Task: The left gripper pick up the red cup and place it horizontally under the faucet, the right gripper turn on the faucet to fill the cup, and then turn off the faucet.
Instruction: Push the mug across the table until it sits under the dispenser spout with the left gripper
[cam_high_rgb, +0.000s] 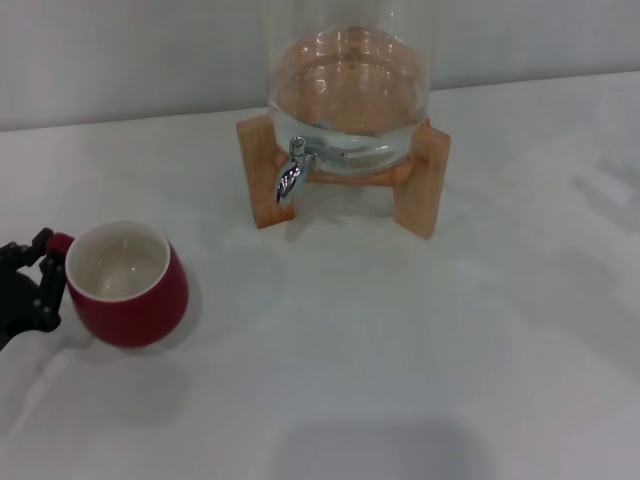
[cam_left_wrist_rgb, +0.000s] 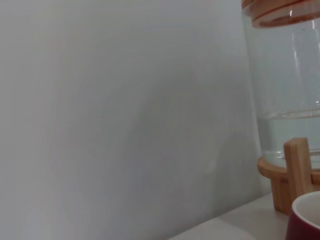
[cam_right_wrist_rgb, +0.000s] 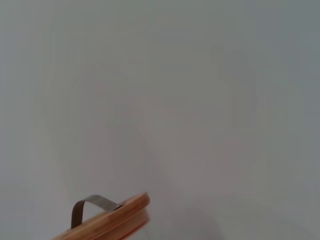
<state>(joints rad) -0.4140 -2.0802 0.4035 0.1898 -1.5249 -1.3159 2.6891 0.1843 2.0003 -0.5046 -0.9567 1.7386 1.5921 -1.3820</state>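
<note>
Gripping the red cup (cam_high_rgb: 128, 285) by its handle, left end effector (cam_high_rgb: 38, 280) at table's (cam_high_rgb: 400, 340) left edge, no legible writing.

Head view: high, looking forward and down over the white desk (cam_high_rgb: 420, 350), taking in the glass dispenser jar (cam_high_rgb: 350, 90) on its wooden stand (cam_high_rgb: 420, 185) at the far side. Left wrist view: low, near desk level, facing a pale wall (cam_left_wrist_rgb: 125, 115), close beside the same jar (cam_left_wrist_rgb: 285, 85) and stand (cam_left_wrist_rgb: 297, 167). Right wrist view: higher up, facing the wall (cam_right_wrist_rgb: 175, 100), catching only the jar's wooden lid (cam_right_wrist_rgb: 112, 222) with its strap handle (cam_right_wrist_rgb: 90, 205). Shared by all three: the jar.
</note>
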